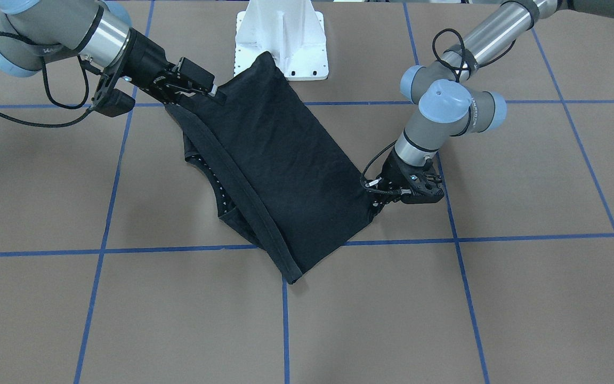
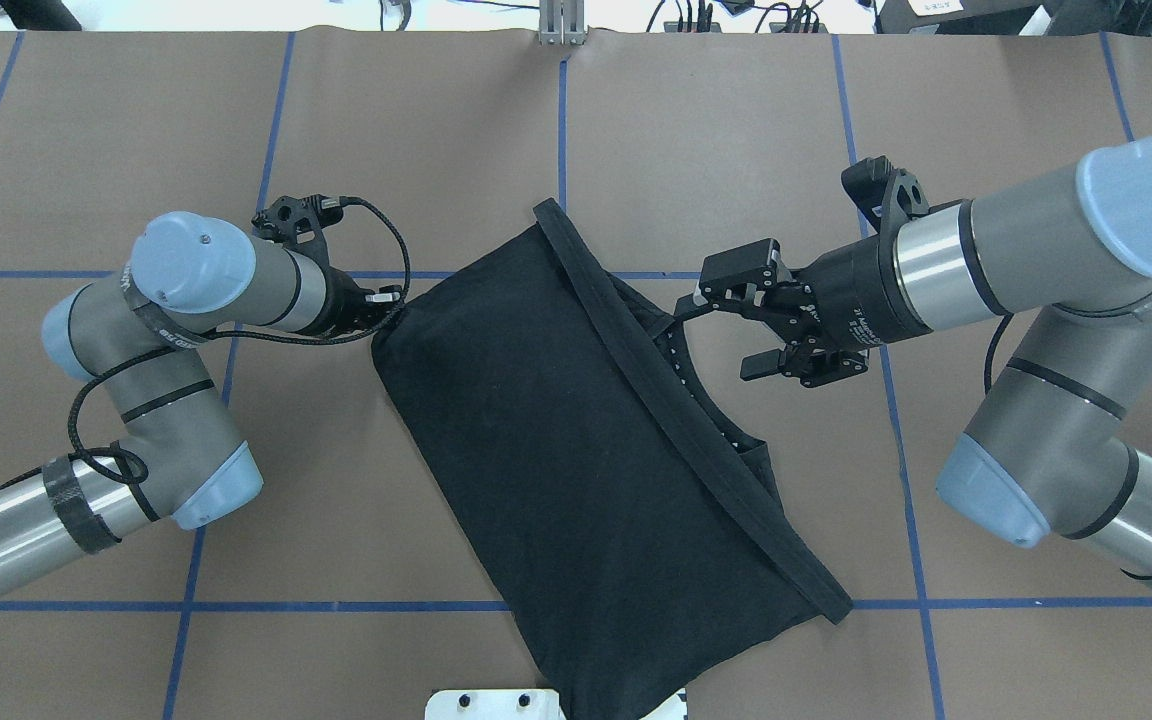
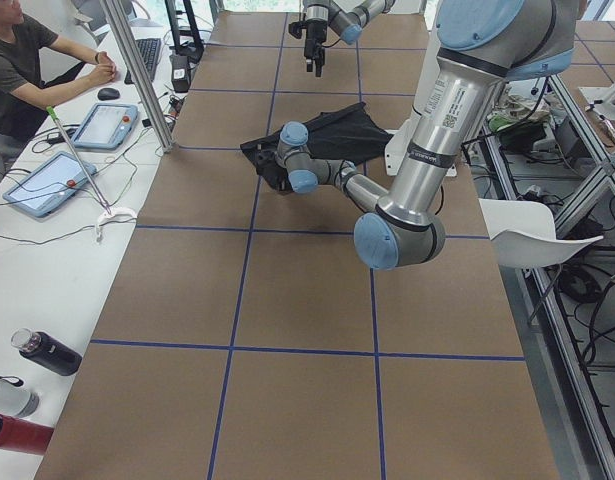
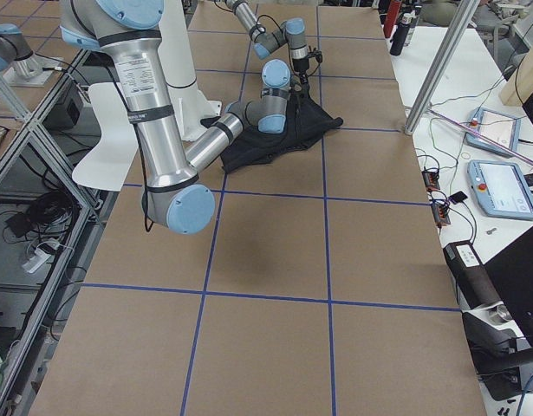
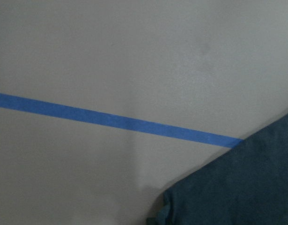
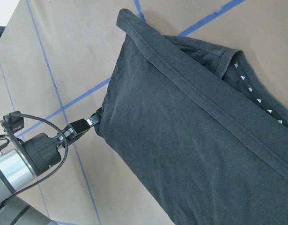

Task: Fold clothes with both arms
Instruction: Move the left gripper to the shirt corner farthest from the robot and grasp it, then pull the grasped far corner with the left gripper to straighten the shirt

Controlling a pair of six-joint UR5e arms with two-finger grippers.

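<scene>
The black T-shirt (image 2: 556,430) lies folded lengthwise and diagonal on the brown table, a hem band running along its upper fold (image 1: 243,181). A row of small white marks shows along an inner edge (image 2: 681,370). My left gripper (image 2: 386,315) is low at the shirt's left corner, shut on that corner (image 1: 376,205); the right wrist view shows its tips (image 6: 93,121) meeting the cloth. My right gripper (image 2: 726,335) hovers at the shirt's right edge, open, its fingertips well above the fabric. The left wrist view shows only the shirt corner (image 5: 247,187) and tape.
The shirt's near end overlaps the white pedestal base (image 1: 280,32). Blue tape lines (image 2: 561,120) grid the table. A person (image 3: 27,60) sits at a side table with tablets (image 3: 47,180) and bottles (image 3: 47,352), beyond a metal post (image 3: 137,75).
</scene>
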